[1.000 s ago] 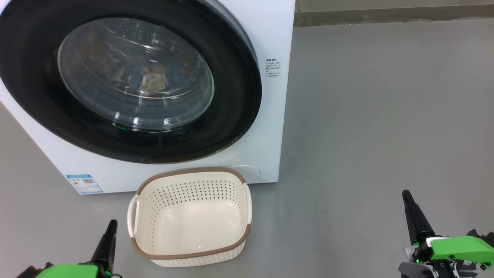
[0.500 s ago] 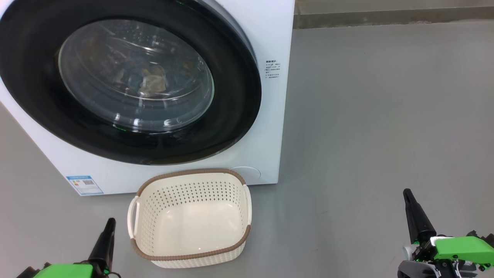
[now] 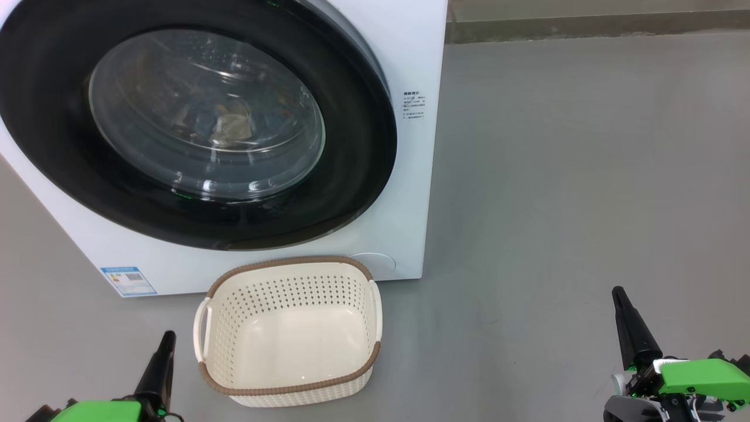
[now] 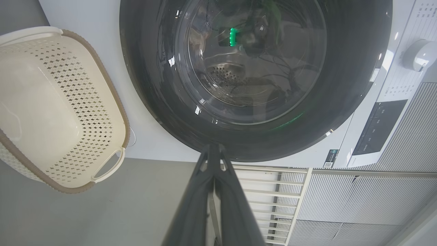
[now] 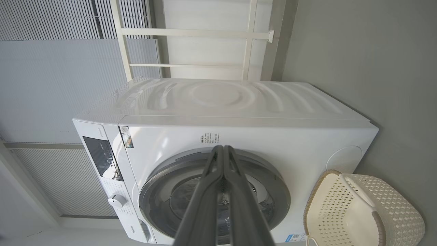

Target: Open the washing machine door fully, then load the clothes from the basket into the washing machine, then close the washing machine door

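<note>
The washing machine door [image 3: 193,123] fills my head view's upper left, shut, the clothes [image 3: 229,126] dim behind its glass: I judge the job done. The basket [image 3: 287,389] sits empty at lower centre; left gripper [image 3: 169,337] and right gripper [image 3: 617,293] idle in the bottom corners, fingers together.

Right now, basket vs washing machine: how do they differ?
The basket is empty; the washing machine holds the clothes, dimly seen through its door. The basket is open on top; the washing machine is closed by that door. The basket is small, cream; the washing machine far bigger, white. Both stand on the grey floor.
</note>
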{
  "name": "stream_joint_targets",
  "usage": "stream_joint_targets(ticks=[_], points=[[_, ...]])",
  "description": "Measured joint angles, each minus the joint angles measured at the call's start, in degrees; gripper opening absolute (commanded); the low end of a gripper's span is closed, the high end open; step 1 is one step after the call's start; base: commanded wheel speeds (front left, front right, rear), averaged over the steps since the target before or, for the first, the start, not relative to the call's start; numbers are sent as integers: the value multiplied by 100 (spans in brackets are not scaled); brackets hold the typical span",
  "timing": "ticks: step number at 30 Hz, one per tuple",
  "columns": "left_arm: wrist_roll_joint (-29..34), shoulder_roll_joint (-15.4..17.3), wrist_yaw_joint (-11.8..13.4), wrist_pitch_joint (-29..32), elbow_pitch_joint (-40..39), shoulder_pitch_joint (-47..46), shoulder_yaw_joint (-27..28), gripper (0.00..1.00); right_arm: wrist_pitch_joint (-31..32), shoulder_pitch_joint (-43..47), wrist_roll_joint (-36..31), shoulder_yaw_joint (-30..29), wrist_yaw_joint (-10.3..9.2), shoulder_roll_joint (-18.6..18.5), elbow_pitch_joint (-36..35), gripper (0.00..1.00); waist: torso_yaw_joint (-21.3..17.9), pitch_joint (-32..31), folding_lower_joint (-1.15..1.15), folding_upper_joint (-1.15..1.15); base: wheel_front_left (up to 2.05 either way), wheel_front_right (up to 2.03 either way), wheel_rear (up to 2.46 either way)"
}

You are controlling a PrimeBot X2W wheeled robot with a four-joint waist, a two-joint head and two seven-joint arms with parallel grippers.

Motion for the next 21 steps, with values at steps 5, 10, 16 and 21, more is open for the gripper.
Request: stream_joint_targets(ticks=[5, 10, 16, 21], points=[[0, -2, 0, 0, 0, 0, 1, 0, 0, 0, 0, 0, 0, 1, 0, 0, 0, 0, 0, 0, 0, 0, 0], [0, -3, 0, 1, 0, -1, 4, 0, 0, 0, 0, 0, 0, 1, 0, 0, 0, 0, 0, 0, 0, 0, 0], [0, -5, 0, 37, 0, -1, 8, 0, 0, 1, 0, 0, 0, 1, 0, 0, 0, 0, 0, 0, 0, 0, 0], [1, -8, 0, 43, 0, -1, 11, 0, 0, 1, 0, 0, 0, 1, 0, 0, 0, 0, 0, 0, 0, 0, 0]])
